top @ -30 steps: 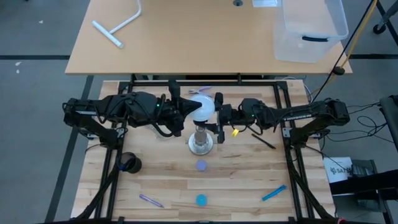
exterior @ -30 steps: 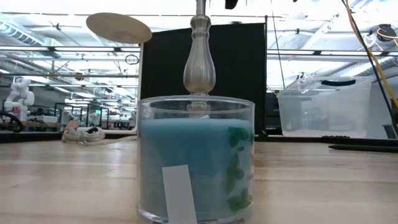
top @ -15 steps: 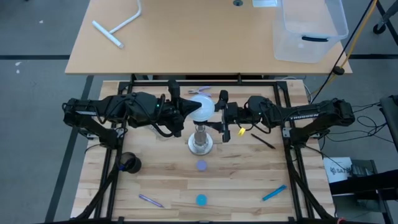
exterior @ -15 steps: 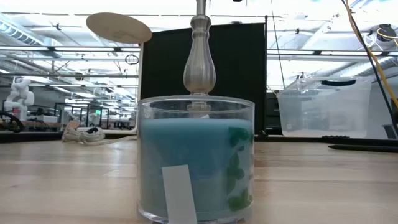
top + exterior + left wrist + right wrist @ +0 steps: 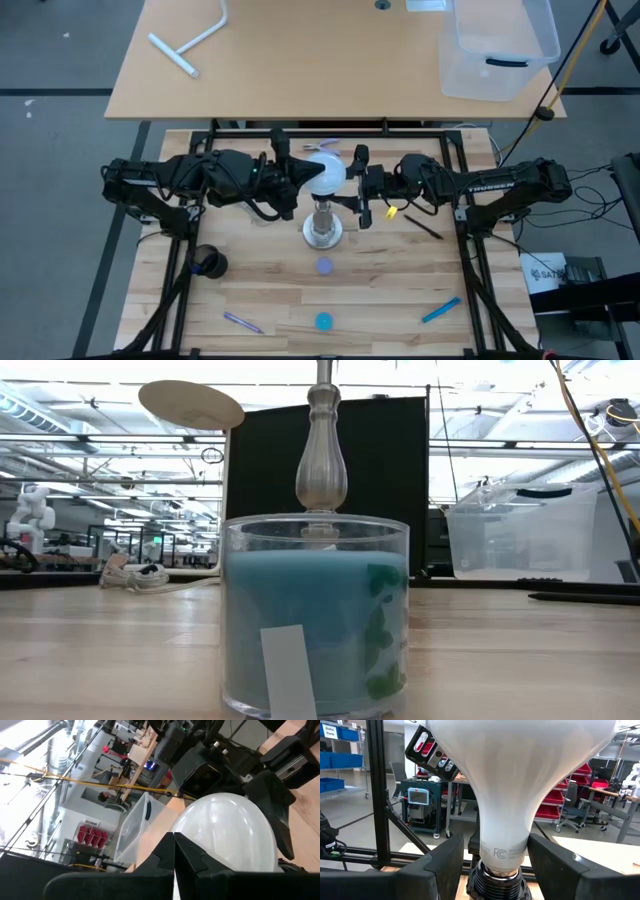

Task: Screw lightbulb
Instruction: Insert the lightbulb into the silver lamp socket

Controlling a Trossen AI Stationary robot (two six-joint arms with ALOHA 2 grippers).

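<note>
White frosted glass is in the middle of all this. On the left, the left hand (image 5: 300, 176) is clenched with nothing in it, its tip right up against the side of the lightbulb (image 5: 325, 172). The bulb sits upright on the silvery socket stand (image 5: 322, 228), mid-desk and a bit toward the far edge. In the right wrist view its screw base (image 5: 495, 882) looks like it's at the black socket top.

What changed: a second ago the right hand (image 5: 356, 185) sat a little closer to the middle. Now it has backed off slightly and its fingers (image 5: 445, 865) straddle the bulb's greyish neck, spread and, as far as I can tell, not pinching yet. My read is it's lining up for a grab-and-twist, so the screwing is only about to start or resume.

The slatted wooden desk (image 5: 250, 290) has clutter along the near side:
- a black cup (image 5: 208, 262)
- a purple pen (image 5: 243, 322)
- a blue candle jar (image 5: 315, 615) near the middle of the near edge
- a blue marker (image 5: 440, 310)

Past the far edge there's a tan table with a white T-shaped pipe (image 5: 190, 45) and a clear plastic bin (image 5: 500, 45). Behind that it's an open workshop with a black screen and shelving.
</note>
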